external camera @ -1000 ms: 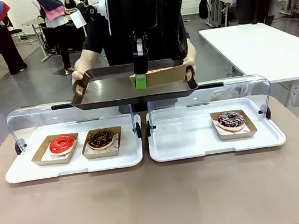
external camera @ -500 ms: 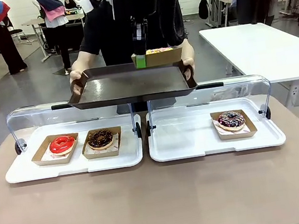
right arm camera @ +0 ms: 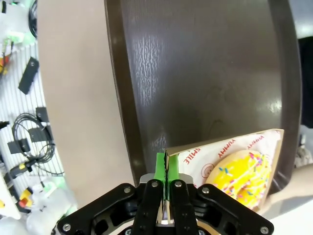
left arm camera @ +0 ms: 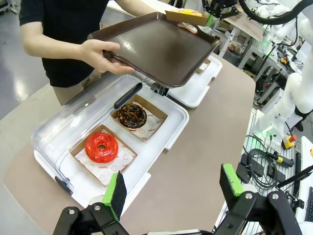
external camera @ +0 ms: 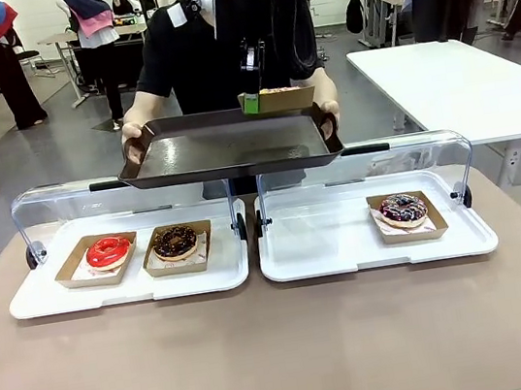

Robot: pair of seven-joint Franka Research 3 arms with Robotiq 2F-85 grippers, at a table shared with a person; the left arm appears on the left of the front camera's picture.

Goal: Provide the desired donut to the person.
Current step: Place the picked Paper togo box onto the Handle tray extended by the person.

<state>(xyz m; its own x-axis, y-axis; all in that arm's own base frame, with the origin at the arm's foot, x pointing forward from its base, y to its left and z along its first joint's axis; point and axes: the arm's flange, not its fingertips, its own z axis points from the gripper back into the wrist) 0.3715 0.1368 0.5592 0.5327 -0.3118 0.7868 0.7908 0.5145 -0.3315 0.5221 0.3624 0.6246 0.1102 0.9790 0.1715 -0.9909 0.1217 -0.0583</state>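
Observation:
The person (external camera: 210, 55) in a black shirt stands across the table and holds a brown tray (external camera: 224, 149) level with both hands. My right gripper (external camera: 251, 104) is shut on the edge of a cardboard carton (external camera: 284, 100). The carton carries the yellow sprinkled donut (right arm camera: 244, 171) and sits over the tray's far right corner. I cannot tell whether the carton touches the tray. In the right wrist view, the right gripper (right arm camera: 165, 169) pinches the carton wall above the brown tray (right arm camera: 195, 73). My left gripper (left arm camera: 173, 188) hangs open and empty over the table's near left.
Two white display trays (external camera: 137, 284) (external camera: 327, 244) with raised clear lids lie on the table. The left one holds a red donut (external camera: 109, 251) and a chocolate donut (external camera: 175, 241). The right one holds a dark sprinkled donut (external camera: 403, 208). A white table (external camera: 459, 77) stands at the back right.
The right gripper has moved away with the carton, from the middle of the brown tray to its far right corner. The person has raised the tray slightly.

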